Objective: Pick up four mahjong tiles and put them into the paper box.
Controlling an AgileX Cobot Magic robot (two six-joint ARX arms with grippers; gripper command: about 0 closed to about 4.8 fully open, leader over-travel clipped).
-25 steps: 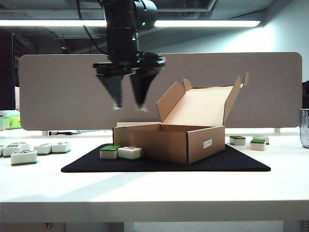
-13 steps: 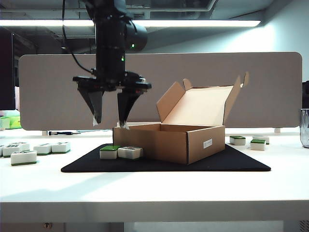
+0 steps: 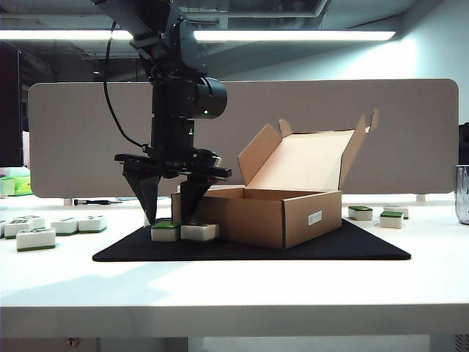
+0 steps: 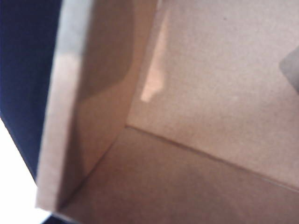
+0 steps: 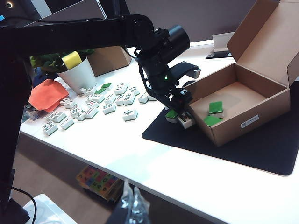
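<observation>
Two mahjong tiles lie side by side on the black mat (image 3: 344,246), left of the paper box (image 3: 286,216): a green-topped one (image 3: 165,231) and a white one (image 3: 198,232). My left gripper (image 3: 167,218) points straight down over them, open, with its fingers standing either side of the green-topped tile. The right wrist view shows it (image 5: 180,108) just above both tiles (image 5: 172,114), and two green-backed tiles (image 5: 216,108) inside the box (image 5: 254,100). In the left wrist view the box wall (image 4: 70,116) and floor show. My right gripper (image 5: 131,201) hangs shut off the table's front edge.
Loose tiles lie at the table's left (image 3: 37,237) and behind the box on the right (image 3: 391,218); many more spread beside a white pot (image 5: 79,74) and an orange cloth (image 5: 46,95). The box's lid (image 3: 308,158) stands open. A glass (image 3: 462,194) stands at the far right.
My left gripper has dropped from high above the box's left wall and shifted left, down onto the two tiles on the mat. The right arm has not moved.
</observation>
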